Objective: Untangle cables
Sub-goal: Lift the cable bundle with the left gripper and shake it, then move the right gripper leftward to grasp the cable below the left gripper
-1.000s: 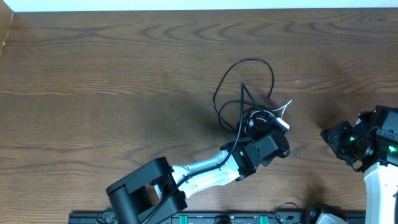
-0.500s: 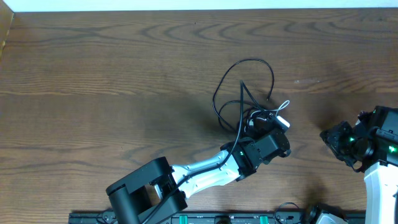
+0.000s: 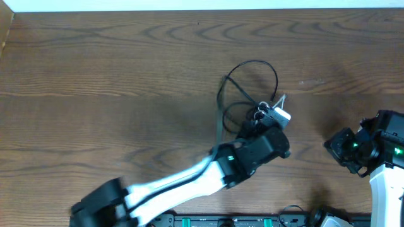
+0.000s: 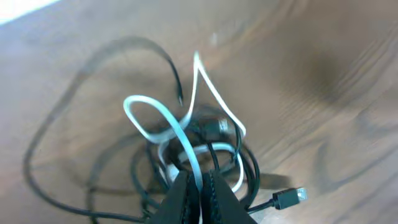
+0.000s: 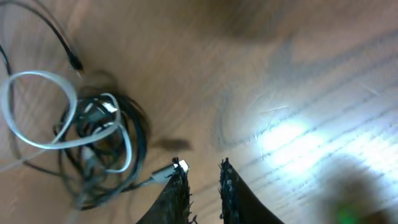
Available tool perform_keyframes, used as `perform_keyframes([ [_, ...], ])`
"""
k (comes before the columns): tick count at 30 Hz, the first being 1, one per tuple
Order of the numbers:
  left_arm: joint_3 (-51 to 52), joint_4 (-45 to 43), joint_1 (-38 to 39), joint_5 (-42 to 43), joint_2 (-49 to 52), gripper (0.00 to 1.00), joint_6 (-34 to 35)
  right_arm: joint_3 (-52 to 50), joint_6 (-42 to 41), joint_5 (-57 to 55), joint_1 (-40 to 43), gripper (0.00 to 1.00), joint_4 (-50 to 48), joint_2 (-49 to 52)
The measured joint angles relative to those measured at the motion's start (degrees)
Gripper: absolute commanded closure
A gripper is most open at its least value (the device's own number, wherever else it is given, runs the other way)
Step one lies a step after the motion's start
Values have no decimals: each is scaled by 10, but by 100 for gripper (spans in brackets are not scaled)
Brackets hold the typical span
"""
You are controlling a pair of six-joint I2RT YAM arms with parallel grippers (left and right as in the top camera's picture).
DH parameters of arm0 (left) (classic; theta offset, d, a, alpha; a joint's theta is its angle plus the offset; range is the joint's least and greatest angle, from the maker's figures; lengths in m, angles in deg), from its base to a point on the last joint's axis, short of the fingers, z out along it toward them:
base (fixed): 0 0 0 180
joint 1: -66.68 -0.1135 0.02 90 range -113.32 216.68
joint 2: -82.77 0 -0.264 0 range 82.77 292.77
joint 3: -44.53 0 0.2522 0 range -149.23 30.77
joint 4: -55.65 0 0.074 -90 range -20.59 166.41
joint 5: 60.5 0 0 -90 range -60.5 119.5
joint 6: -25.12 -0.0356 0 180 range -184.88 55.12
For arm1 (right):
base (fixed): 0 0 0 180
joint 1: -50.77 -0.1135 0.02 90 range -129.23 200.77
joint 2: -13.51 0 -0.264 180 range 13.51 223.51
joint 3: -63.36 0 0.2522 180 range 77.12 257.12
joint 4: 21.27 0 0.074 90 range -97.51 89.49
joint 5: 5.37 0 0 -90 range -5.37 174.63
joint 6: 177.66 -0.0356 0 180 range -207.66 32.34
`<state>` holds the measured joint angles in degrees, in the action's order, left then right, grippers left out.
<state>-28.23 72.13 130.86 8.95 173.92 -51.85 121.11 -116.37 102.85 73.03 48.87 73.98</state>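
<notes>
Left hand [image 3: 264, 122] is pressed together at the near edge of the tangle, pinching the white cable [image 4: 144, 98] between its two fingers [image 4: 180, 198]. In the left wrist view the white strand runs straight down into the closed fingertips. Above them it rises in one round loop and one tall narrow peak.

The right hand [image 3: 344, 146] sits well apart from the tangle, off to the right over the bare surface [image 3: 95, 75]. Its two fingers [image 5: 176, 193] stand a narrow gap apart with nothing between them.

The cables lie in one clump near the middle of the surface, right of centre, touching the tip of the left hand. There is one white cable. The black cables [image 3: 252, 62] are coiled around and through each other, so their number cannot be counted. Two black ends show in the left wrist view. One is a thin free tip [image 4: 179, 99] pointing down beside the white peak. The other is a small plug [image 4: 289, 198] lying on the surface at the lower right. One wide black loop reaches away from the clump toward the far side of the surface.

From the right wrist view the clump lies at the left, with the white loop [image 5: 43, 74] over the dark coil [image 5: 140, 134].
</notes>
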Motion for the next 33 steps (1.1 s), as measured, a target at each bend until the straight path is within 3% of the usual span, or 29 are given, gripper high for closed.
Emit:
perform_keyframes([
  [9, 0, 71, -47, -8, -165, 92, 9, 0, 79, 75, -27, 63, 37, 0],
  [20, 0, 88, -92, 9, -184, 93, 42, -16, 126, 162, -113, 51, 46, 0],
  [27, 0, 89, -111, 10, -184, 92, 75, -92, 132, 225, -190, 48, -65, -1],
  [33, 0, 92, -111, 18, -184, 92, 84, -158, 102, 291, -257, 45, -256, -2],
])
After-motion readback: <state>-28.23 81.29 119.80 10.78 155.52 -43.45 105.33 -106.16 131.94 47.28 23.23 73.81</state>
